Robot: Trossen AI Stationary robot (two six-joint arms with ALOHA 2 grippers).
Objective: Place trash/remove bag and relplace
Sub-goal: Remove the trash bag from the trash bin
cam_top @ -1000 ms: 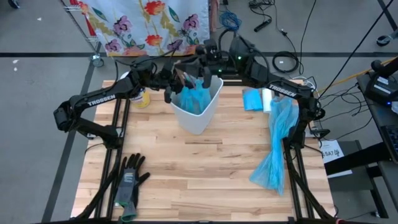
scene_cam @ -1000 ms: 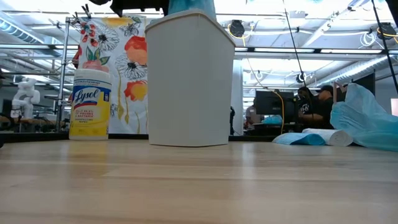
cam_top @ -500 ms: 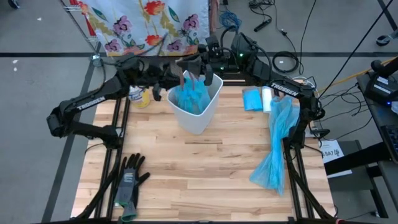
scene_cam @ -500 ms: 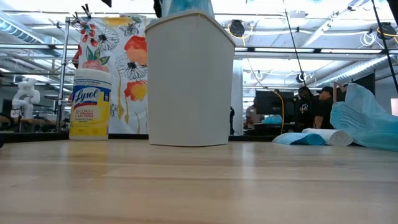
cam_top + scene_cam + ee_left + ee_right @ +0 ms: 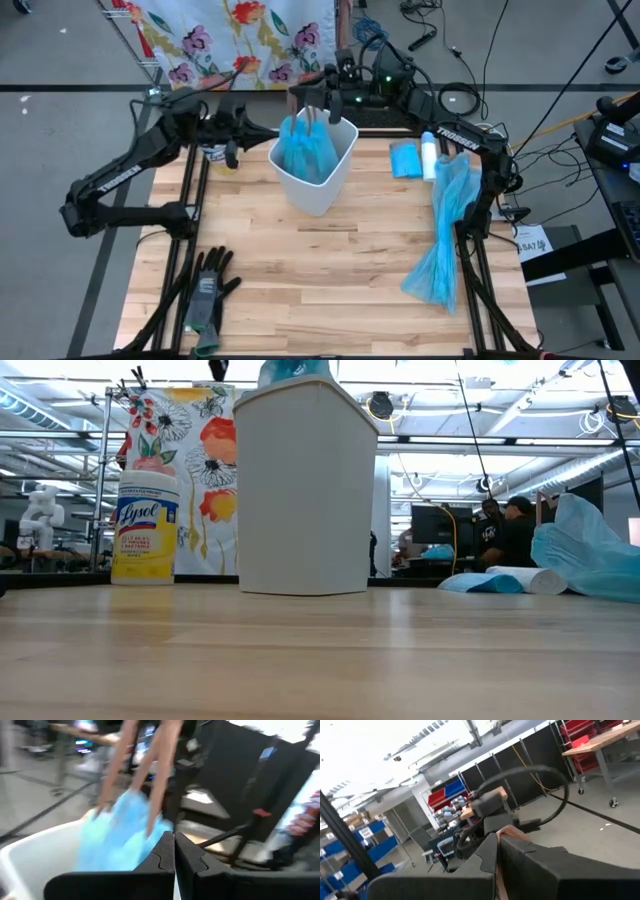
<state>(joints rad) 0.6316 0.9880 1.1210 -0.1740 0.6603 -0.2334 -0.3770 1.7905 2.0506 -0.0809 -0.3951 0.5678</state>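
Bag (image 5: 305, 150), blue, sits bunched in the white bin (image 5: 322, 190) at twelve o'clock on the table, apparently waiting to be spread as a liner; the right gripper (image 5: 320, 105) hangs above its rim and the left gripper (image 5: 232, 140) just beside it at nine o'clock, both with fingers pressed together, the right's on a tan strip, the left's on nothing.

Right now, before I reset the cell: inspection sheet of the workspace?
Surface: wooden table, bare in the middle.
Job's things: white bin with a blue bag in it; loose blue bag at the table's right edge; loose trash: nothing seen.
Clutter: gloves, Lysol tub, bag roll.
Hands: right hand over the bin's far rim; left hand beside the bin, shut.
Cables: coils on the floor beyond the table.
Surroundings: floral cloth; people in the room behind.
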